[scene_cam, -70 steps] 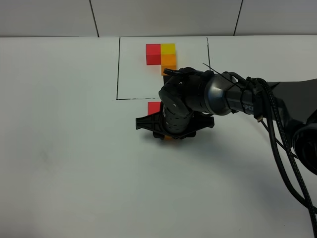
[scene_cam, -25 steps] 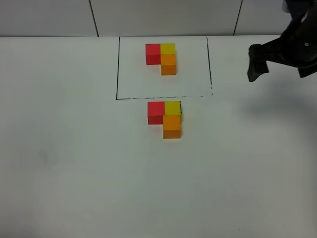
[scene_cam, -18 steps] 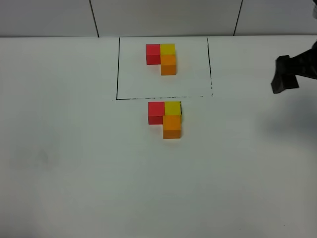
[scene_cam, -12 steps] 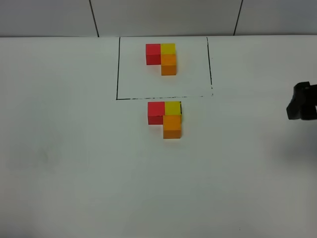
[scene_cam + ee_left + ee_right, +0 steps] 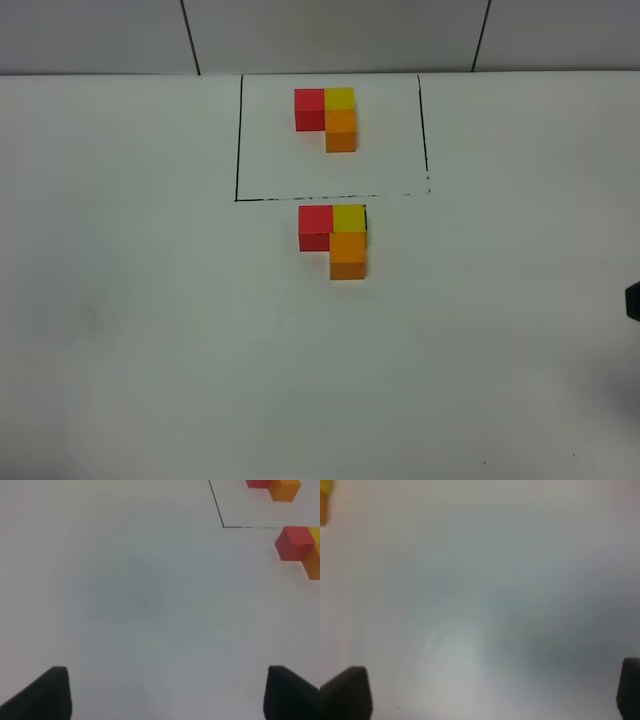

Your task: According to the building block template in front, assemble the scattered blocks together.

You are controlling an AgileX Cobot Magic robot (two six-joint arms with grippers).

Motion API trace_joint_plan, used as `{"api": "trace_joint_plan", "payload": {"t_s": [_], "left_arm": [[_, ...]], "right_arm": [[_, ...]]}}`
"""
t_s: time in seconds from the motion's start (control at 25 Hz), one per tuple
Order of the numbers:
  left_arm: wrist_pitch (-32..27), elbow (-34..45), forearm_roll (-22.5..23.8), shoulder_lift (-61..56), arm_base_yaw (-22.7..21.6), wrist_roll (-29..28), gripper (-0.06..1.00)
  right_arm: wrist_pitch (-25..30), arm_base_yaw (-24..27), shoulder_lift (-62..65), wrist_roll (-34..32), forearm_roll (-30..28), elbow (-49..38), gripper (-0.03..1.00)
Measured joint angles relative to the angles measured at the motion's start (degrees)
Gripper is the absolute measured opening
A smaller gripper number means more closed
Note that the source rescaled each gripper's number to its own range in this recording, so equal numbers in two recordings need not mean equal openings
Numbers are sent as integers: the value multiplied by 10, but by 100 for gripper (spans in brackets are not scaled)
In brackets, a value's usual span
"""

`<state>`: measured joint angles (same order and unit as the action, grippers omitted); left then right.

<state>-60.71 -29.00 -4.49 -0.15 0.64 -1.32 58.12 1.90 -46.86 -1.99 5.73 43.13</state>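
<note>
Both claws hang open and empty over the white table (image 5: 150, 330).
The loose blocks (image 5: 337, 238) sit joined in an L just outside the black outline (image 5: 238, 140), whose pattern (image 5: 330, 116) they match.

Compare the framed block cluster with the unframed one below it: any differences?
The template cluster sits inside the drawn black rectangle; the assembled cluster sits just outside it, below the bottom line. The template looks slightly smaller in the high view, being farther back. Both share one L layout: red left, yellow right, orange under yellow, cubes touching.
</note>
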Motion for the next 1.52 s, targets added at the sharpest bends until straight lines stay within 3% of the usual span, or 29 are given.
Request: {"api": "trace_joint_plan", "payload": {"t_s": [0.28, 0.6, 0.92, 1.52], "left_arm": [[0, 0, 0, 0, 0, 0, 72], [0, 0, 0, 0, 0, 0, 72], [0, 0, 0, 0, 0, 0, 72], [0, 0, 0, 0, 0, 0, 72]], "right_arm": [[20, 0, 146, -17, 10, -76, 100], [29, -44, 284, -12, -7, -132, 100], [24, -50, 404, -3, -14, -146, 100], [25, -50, 471, -3, -14, -150, 92]]}}
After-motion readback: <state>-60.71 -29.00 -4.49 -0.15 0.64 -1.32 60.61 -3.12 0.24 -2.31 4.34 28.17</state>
